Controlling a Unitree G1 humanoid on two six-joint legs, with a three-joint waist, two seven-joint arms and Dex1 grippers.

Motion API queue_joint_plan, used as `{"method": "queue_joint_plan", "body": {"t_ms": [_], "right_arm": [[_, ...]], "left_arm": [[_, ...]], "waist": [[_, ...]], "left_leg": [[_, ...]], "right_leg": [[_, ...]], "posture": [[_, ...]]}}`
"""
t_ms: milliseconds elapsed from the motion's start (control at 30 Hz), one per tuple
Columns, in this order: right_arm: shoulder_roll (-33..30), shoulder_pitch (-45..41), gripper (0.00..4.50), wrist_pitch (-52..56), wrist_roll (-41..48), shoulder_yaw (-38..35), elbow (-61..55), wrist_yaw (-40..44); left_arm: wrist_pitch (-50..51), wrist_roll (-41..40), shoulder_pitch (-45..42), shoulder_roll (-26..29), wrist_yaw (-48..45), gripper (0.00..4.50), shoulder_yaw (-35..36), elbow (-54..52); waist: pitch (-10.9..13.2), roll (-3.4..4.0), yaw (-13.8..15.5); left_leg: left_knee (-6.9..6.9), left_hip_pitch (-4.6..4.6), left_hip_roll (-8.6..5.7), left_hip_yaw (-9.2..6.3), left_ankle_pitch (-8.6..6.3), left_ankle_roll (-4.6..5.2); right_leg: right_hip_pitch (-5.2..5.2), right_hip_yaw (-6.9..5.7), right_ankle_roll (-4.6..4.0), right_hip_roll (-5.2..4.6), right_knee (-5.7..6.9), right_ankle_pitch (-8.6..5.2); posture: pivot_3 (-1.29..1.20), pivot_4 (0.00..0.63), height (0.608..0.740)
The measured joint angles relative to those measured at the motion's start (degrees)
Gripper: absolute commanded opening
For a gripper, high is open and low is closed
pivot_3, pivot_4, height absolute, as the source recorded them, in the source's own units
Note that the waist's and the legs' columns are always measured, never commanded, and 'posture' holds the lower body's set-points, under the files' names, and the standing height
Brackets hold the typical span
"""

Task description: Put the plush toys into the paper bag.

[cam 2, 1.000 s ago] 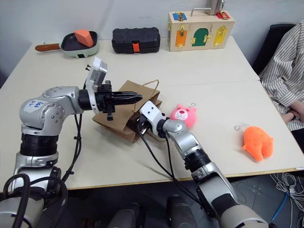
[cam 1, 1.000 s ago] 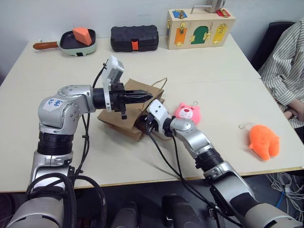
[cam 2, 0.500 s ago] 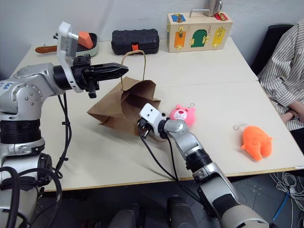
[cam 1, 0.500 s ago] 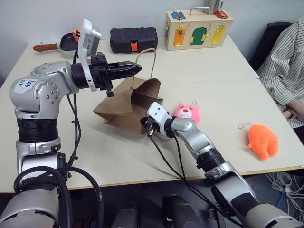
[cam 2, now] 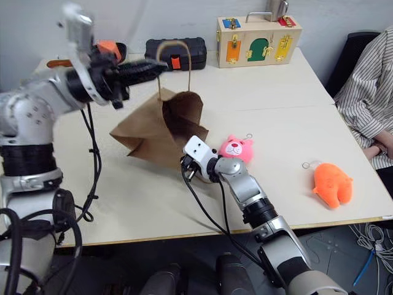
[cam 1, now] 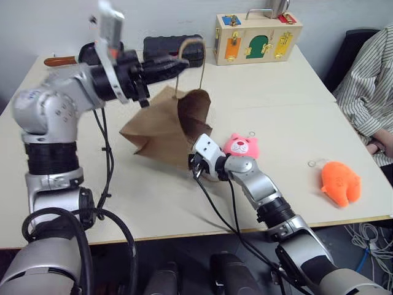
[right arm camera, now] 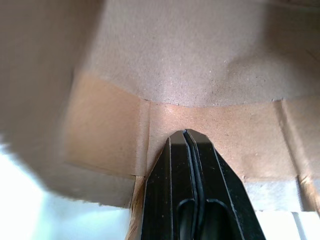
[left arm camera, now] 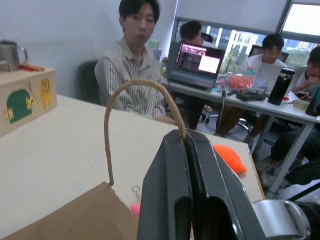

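My left gripper [left arm camera: 186,142] is clamped on one handle [left arm camera: 131,86] of the paper bag [cam 1: 161,129], holding the mouth up off the table [cam 1: 288,110]. My right gripper [right arm camera: 184,136] is pinched shut, pressed against the bag's lower edge. If that thin handle tears or slips, the bag collapses. The pink bear [cam 1: 242,145] lies just beside my right wrist; the orange toy [cam 1: 340,182] sits well apart, untouched.
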Motion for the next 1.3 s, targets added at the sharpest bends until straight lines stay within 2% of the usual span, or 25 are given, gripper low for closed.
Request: {"method": "queue_joint_plan", "body": {"t_ms": [233, 433, 700, 867, 967, 1067, 1167, 1300], "right_arm": [[0.0, 0.1, 0.02, 0.1, 0.0, -0.3, 0.1, -0.8], [-0.7, 3.0, 0.02, 0.4, 0.8, -2.2, -3.7, -0.9], [-5.9, 8.4, 0.02, 6.7, 5.5, -4.5, -18.9, 3.2], [-10.4, 9.2, 0.02, 13.0, 11.9, -11.7, -29.5, 4.5], [-12.8, 10.5, 0.59, 19.1, 16.4, -16.7, -35.0, 4.0], [-14.9, 10.9, 1.54, 24.0, 19.4, -21.6, -39.1, 1.9], [-17.4, 11.1, 2.45, 25.4, 17.3, -24.1, -38.1, -3.1], [-19.6, 14.1, 3.73, 24.9, 12.2, -23.7, -31.7, -8.0]], "left_arm": [[0.0, 0.3, 3.7, 3.2, -3.6, 0.0, -1.6, -0.5], [-6.7, 4.2, 9.6, 1.0, -4.2, 0.0, -7.8, -4.2], [-11.8, 6.7, 10.5, 1.2, -5.3, 0.0, -9.5, -4.7], [-12.6, 7.2, 10.5, 1.5, -6.4, 0.0, -9.8, -4.7], [-12.8, 7.3, 10.5, 1.8, -6.7, 0.0, -9.8, -4.6], [-13.0, 7.4, 11.2, 1.8, -6.7, 0.0, -9.8, -4.7], [-13.0, 7.4, 11.8, 1.8, -6.7, 0.0, -9.8, -4.7], [-13.0, 7.4, 11.8, 1.8, -6.6, 0.0, -9.8, -4.8]], "waist": [[0.0, 0.03, 0.1], [0.0, 0.02, 0.9], [0.0, 0.06, 1.1], [0.0, 0.06, 1.6], [0.0, 0.05, 1.7], [0.0, 0.05, 1.7], [0.0, 0.05, 1.7], [0.0, 0.05, 1.7]], "left_leg": [[0.06, 0.02, -0.06, -0.05, 0.01, -0.01], [0.09, -0.1, -0.12, -0.12, 0.01, 0.0], [0.0, -0.27, -0.11, -0.09, 0.01, 0.0], [-0.01, -0.28, -0.08, -0.09, 0.01, 0.0], [0.0, -0.3, -0.09, -0.09, 0.0, 0.01], [-0.01, -0.31, -0.09, -0.09, 0.01, 0.01], [-0.03, -0.31, -0.09, -0.08, 0.01, 0.02], [-0.07, -0.31, -0.09, -0.04, 0.01, 0.03]], "right_leg": [[0.08, 0.0, 0.0, -0.06, 0.0, 0.0], [0.03, 0.01, 0.0, -0.1, -0.04, 0.0], [-0.15, 0.01, 0.0, -0.08, -0.13, 0.0], [-0.12, 0.01, 0.0, -0.06, -0.19, 0.0], [-0.11, 0.03, 0.0, -0.07, -0.21, 0.0], [-0.09, 0.03, 0.0, -0.08, -0.23, 0.0], [-0.1, 0.05, 0.0, -0.08, -0.25, 0.0], [-0.12, 0.09, 0.0, -0.07, -0.24, 0.0]], "posture": [[0.0, 0.15, 0.74], [0.0, 0.15, 0.74], [0.0, 0.15, 0.74], [0.0, 0.15, 0.74], [0.0, 0.15, 0.74], [0.0, 0.15, 0.74], [0.0, 0.15, 0.74], [0.0, 0.15, 0.74]]}}
